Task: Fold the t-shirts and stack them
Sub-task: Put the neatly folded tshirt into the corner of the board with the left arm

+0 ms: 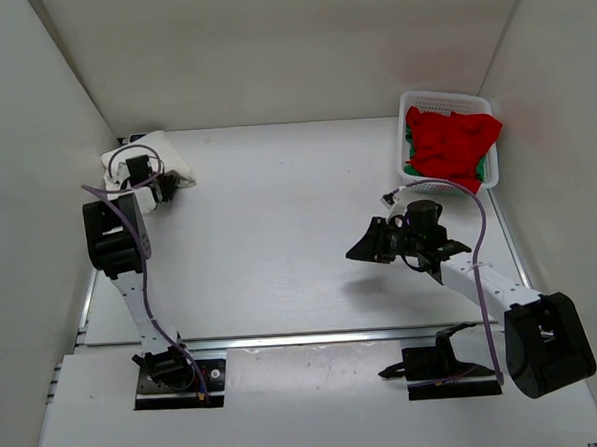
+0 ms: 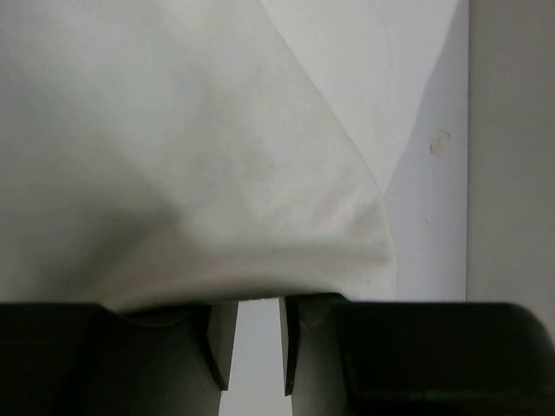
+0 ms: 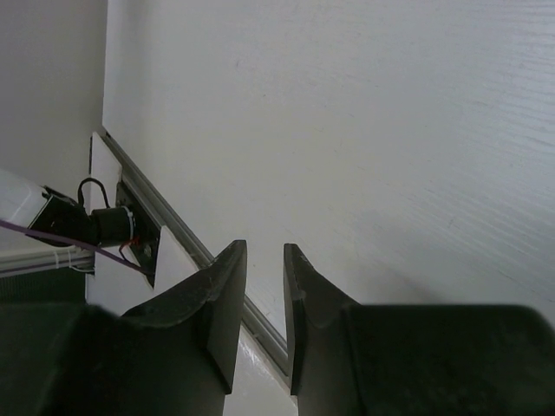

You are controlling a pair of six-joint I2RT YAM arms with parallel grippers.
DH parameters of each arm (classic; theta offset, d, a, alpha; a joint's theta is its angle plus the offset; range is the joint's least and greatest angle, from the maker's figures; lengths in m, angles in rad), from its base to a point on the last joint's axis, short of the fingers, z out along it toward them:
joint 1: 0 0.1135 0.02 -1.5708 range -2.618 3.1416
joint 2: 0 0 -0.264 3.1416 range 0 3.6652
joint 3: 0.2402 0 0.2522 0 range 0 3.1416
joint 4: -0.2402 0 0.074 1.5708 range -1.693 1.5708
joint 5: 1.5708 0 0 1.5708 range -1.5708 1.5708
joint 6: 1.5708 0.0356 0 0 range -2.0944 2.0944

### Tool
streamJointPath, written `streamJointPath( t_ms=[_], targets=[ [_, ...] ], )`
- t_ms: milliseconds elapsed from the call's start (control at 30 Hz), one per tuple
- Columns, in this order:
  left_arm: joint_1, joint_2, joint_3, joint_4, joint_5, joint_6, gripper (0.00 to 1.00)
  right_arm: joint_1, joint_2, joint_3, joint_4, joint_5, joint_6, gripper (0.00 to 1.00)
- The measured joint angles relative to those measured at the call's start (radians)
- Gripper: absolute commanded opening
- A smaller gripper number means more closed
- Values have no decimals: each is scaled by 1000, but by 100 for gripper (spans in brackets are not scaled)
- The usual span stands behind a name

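- Currently the off-white soft cloth t-shirt lies in the far-left corner of the white bench, close to the white enclosure walls.
- Left gripper sits right at the near edge of that off-white t-shirt; jaws narrow, a slim gap with bare bench showing through it and no cloth visible between them.
- From the top view the left arm covers part of the off-white t-shirt, so I can't tell how it is folded.
- Bright red cloth t-shirt is bunched up in the white perforated plastic basket at the far-right corner, spilling over the basket's right rim.
- Green cloth t-shirt sits under the red one; only small bits show at the basket's near side.
- Right gripper hangs above bare bench on the right side, pointing left, well apart from the basket; jaws narrow, small gap, nothing held.
- Purple cable loops along the right arm, between gripper and basket.
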Motion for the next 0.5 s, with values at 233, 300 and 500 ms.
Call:
streamJointPath(
  t_ms=[233,300,500],
  targets=[
    [-18,-126,-164,37,70,10,64,-4,12,1,0,21,-1,39],
    [-13,-210,-258,31,71,15,52,3,24,9,-7,37,1,46],
    [-118,-414,-367,-3,61,86,5,21,70,175,-118,146,-24,0]
  ],
)
